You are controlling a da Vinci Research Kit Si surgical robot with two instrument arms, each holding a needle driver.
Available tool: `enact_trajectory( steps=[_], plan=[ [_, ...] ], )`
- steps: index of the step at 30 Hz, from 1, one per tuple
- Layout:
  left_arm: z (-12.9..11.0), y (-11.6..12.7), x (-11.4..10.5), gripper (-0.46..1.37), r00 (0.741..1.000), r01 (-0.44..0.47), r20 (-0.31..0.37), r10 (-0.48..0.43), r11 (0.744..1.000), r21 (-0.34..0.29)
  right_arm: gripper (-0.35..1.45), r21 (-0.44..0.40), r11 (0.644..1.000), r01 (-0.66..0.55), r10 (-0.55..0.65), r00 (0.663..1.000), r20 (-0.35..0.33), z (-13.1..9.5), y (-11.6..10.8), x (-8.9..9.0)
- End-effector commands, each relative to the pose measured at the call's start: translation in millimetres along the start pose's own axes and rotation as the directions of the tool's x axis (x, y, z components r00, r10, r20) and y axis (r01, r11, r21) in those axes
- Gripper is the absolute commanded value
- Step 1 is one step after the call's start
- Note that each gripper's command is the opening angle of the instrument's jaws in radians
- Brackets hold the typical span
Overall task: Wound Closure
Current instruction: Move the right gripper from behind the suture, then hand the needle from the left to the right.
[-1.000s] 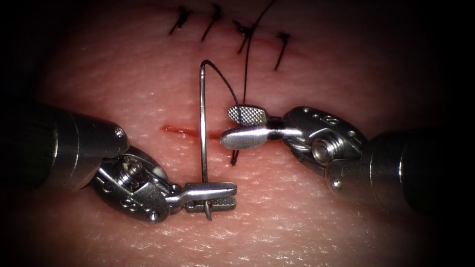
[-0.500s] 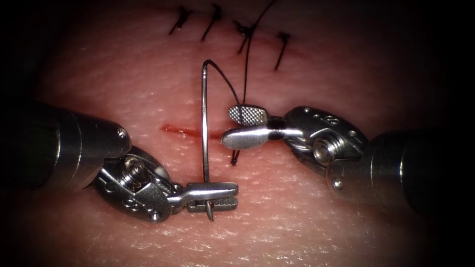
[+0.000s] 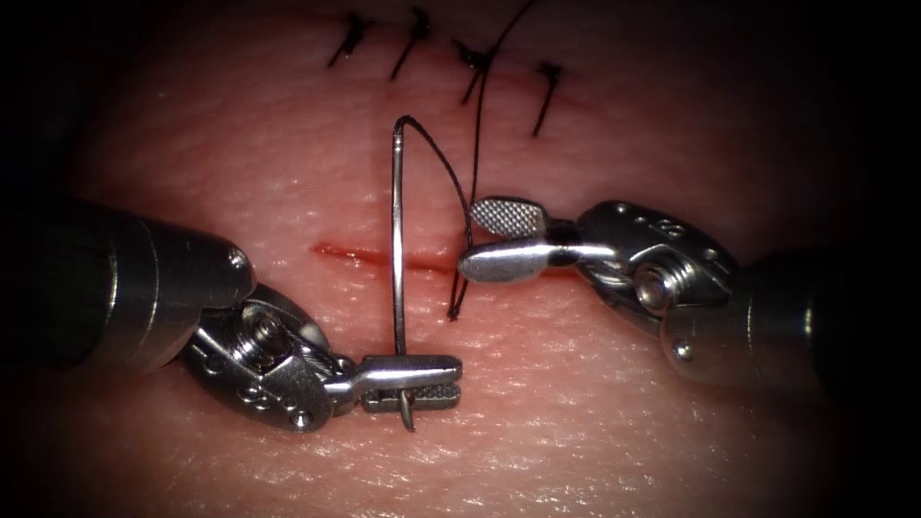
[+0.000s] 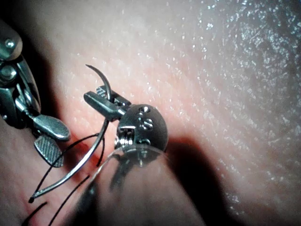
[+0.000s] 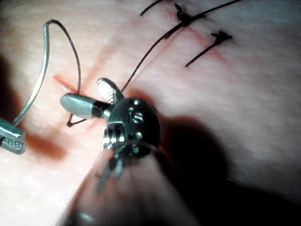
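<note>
Needle (image 3: 396, 240) standing nearly upright mid-frame in the endoscope view, crossing the cut (image 3: 365, 255), clear of the tissue (image 3: 240, 163). Pinched close to its pointed end by the left gripper (image 3: 414, 380), lower centre, jaws pressed together on it, sharp tip poking out just below. Same grip seen in the left wrist view (image 4: 104, 100), point curving out past the jaws. Thread (image 3: 451, 177) looping off the needle's top end, dropping down into the tissue right of the needle. Right gripper (image 3: 494, 240) spread wide, holding nothing, thread just beside its tips. Backed off to the right compared with a second ago, was much nearer the needle then. Left gripper and needle basically unchanged. Finished stitches (image 3: 413, 43) along the top edge of the frame.
</note>
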Motion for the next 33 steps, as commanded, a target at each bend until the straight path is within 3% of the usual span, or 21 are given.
enact_trajectory(
  steps=[1,20,33],
  plan=[
    [0.0,0.0,-0.1,-0.35,1.000,-0.001,0.000,0.001,1.000,-0.009,1.07,0.004,1.000,-0.001,0.001,1.000,0.001,-0.2,-0.1,0.0],
    [0.2,0.3,-0.9,-0.35,0.997,-0.075,0.001,0.075,0.997,-0.018,1.00,0.013,1.000,-0.016,0.016,1.000,0.020,-2.9,-3.8,1.4],
    [0.3,0.6,-1.2,-0.35,0.988,-0.151,-0.003,0.151,0.988,-0.025,0.98,0.040,0.999,-0.030,0.029,0.999,0.022,-1.5,-5.3,1.8]
  ],
)
